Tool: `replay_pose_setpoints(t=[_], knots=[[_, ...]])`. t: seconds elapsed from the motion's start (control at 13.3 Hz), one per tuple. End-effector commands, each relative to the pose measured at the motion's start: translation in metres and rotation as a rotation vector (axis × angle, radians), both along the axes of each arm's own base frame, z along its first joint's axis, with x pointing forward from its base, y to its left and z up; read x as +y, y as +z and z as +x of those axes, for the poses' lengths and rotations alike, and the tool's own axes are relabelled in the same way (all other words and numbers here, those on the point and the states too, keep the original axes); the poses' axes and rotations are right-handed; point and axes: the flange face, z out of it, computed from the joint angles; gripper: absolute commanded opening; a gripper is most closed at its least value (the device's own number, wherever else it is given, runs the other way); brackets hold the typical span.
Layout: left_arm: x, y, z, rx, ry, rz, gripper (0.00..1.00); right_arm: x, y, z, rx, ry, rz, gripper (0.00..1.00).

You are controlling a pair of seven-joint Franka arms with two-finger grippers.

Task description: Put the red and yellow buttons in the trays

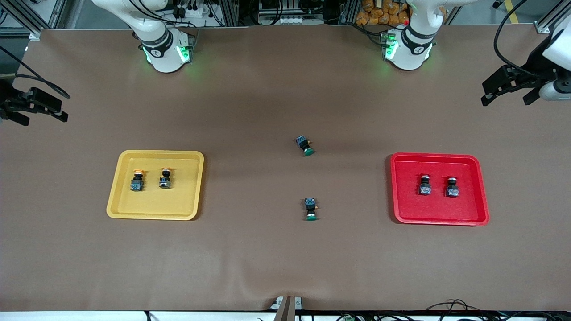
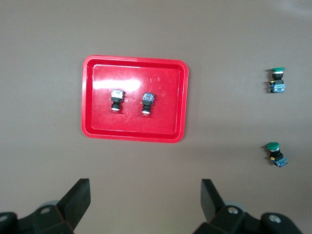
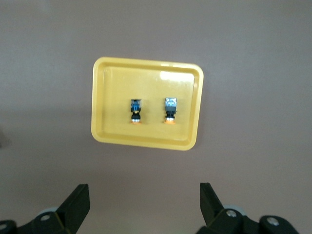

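While both arms wait at the ends of the brown tabletop (image 1: pixel 250 249), left gripper (image 1: pixel 508 91) and right gripper (image 1: pixel 38 111) hold their fingers wide apart and empty. Two yellow buttons (image 1: pixel 137 180) lie in the yellow tray (image 1: pixel 154 213), two red buttons (image 1: pixel 424 184) in the red tray (image 1: pixel 439 219); two green buttons (image 1: pixel 306 146) lie mid-tabletop.

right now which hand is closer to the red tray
Left. The left hand hangs open off the left arm's end of the table, just past the red tray. The right hand waits open at the right arm's end, past the yellow tray.
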Motion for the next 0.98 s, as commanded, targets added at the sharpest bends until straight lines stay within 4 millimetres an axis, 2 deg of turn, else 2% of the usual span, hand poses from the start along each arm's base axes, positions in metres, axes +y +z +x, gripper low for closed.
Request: replay_pose_setpoints(t=[0.0,0.23,0.45,0.53,0.9], knots=[[0.001,0.000,0.005,0.018,0.017,0.015,1.00,0.000,0.010,-0.010,0.013,0.001,-0.007,1.00],[0.004,0.000,0.005,0.019,0.023,0.012,1.00,-0.002,0.014,-0.029,0.004,-0.002,-0.018,1.00],[0.009,0.000,0.006,0.020,0.031,0.007,1.00,-0.002,0.015,-0.067,-0.062,-0.010,-0.025,1.00],[0.008,0.000,0.005,0.018,0.032,0.006,1.00,-0.002,0.014,-0.074,-0.078,-0.011,-0.026,1.00],[0.008,0.000,0.005,0.020,0.032,0.004,1.00,-0.005,0.013,-0.072,-0.069,-0.018,-0.026,1.00]])
